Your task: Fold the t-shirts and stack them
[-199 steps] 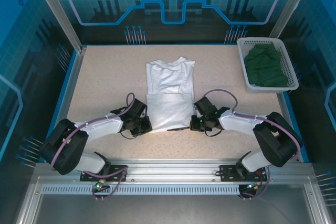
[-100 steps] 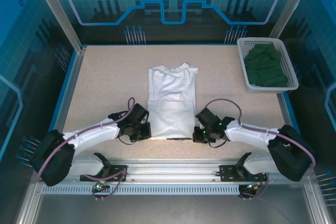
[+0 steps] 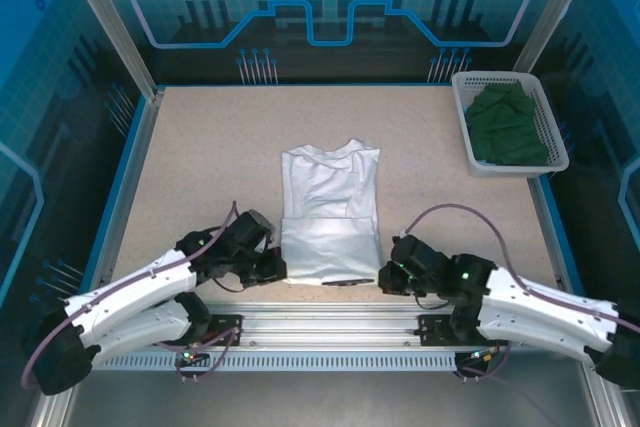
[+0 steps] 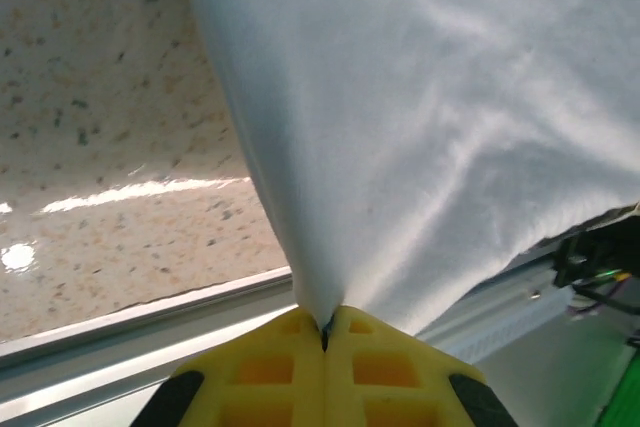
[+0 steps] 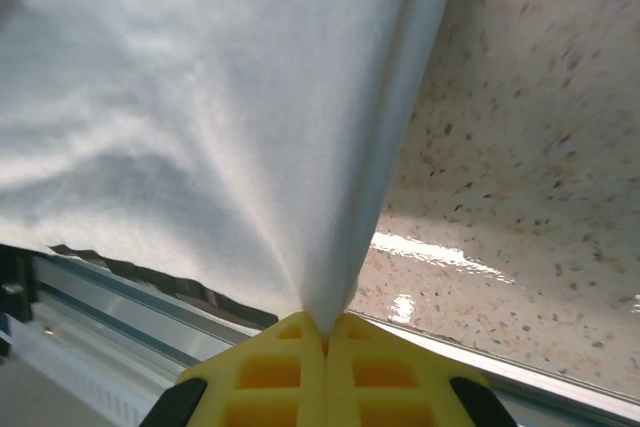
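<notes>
Cloth was pinched in both claws. On the left, the left claw (image 3: 272, 267) was clamped shut on the near left corner of the white t-shirt (image 3: 330, 209), low over the front edge of the worktop (image 3: 200, 167). From that claw the shirt spread to the right and away, its long axis running straight out from the arm bases, collar at the far end. A hem line crossed it about midway, so the near half looked already doubled.

The right claw (image 3: 388, 275) was closed on the near right corner. The shirt lay between the two claws, each about equally near its own corner. Far beyond and to the right of that claw, the dark green t-shirt (image 3: 510, 127) sat bunched in the white basket (image 3: 512, 169), apart from both claws.

The next move probably depends on both corners travelling together along that long axis; one claw leading would skew the fold.

The top view gave the whole outline but hid each pinch under the wrists. The left wrist view showed yellow fingertips (image 4: 280, 352) meeting on the cloth, which fanned up taut, clear of the worktop. The right wrist view showed the same, fingertips (image 5: 270, 357) together, plus a dark strip along the lifted edge; print or shadow, I could not tell.
</notes>
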{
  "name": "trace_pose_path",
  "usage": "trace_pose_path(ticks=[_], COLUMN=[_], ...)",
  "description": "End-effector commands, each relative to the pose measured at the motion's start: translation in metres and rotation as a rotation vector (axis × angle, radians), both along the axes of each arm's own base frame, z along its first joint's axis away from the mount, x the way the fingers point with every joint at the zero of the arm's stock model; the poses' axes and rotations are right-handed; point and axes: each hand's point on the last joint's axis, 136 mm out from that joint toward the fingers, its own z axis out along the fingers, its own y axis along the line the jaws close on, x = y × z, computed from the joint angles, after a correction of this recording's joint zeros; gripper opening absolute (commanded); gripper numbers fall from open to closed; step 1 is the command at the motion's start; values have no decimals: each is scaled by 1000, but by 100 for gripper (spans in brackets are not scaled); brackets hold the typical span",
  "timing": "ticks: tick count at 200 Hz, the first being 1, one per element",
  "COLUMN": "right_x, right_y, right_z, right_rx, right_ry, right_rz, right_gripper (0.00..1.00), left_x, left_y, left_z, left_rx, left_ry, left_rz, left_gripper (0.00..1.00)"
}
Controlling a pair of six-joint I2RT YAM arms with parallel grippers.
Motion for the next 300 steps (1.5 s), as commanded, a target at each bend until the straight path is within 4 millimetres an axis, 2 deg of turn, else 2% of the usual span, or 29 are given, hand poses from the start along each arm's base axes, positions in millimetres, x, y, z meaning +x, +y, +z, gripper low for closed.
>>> trace_pose_path(ticks=[1,37,50,53,59,89,118,164,196,213,220,222,227,234,238,252,259,262,265,276,289,300], right_x=[22,70,91,94,106,154,211,300,361,391,403,407,415,428,435,461,474,479,482,491,491,484], right_y=[-20,-22,-20,-21,-20,-12,-4,3,19,26,29,30,31,34,36,34,35,35,33,25,15,11], right_z=[29,67,73,70,80,88,95,83,70,53,52,44,36,29,20,5,0,-1,-3,-3,5,19], right_rx=[-37,-52,-70,-81,-82,-59,-54,-60,-2,-8,10,11,22,45,60,121,180,202,220,261,242,208], right_ry=[-63,-76,-74,-67,-78,-59,-44,15,61,89,90,104,119,122,132,132,125,123,129,136,117,89], right_rz=[-98,-123,-119,-118,-125,-123,-115,-129,-120,-122,-125,-127,-137,-146,-150,-198,-211,-218,-228,-265,-264,-233], right_gripper=[0,0,0,0,0,0,0,0,0,0,0,0,0,7,13,45,55,69,73,80,81,81], left_x=[27,84,103,106,114,156,196,264,303,318,323,324,328,330,332,337,340,341,341,343,340,334], left_y=[-19,-20,-18,-17,-15,-8,0,29,42,48,49,49,50,55,58,69,73,75,77,84,93,101], left_z=[34,64,71,71,72,67,65,52,36,19,9,6,0,-9,-13,-25,-27,-26,-26,-20,-10,0], left_rx=[-130,-204,-224,-223,-225,-280,-295,-291,-292,-282,-284,-285,-282,-277,-275,-294,-304,-308,-310,-311,-278,-238], left_ry=[-9,-39,-49,-47,-49,-13,-9,17,44,68,91,100,114,132,138,152,146,141,136,100,54,11], left_rz=[36,121,144,149,160,229,286,426,491,518,525,526,534,556,576,641,667,677,684,709,730,747], left_gripper=[0,0,0,0,0,0,0,0,0,0,0,0,0,0,6,8,11,13,15,20,37,39])
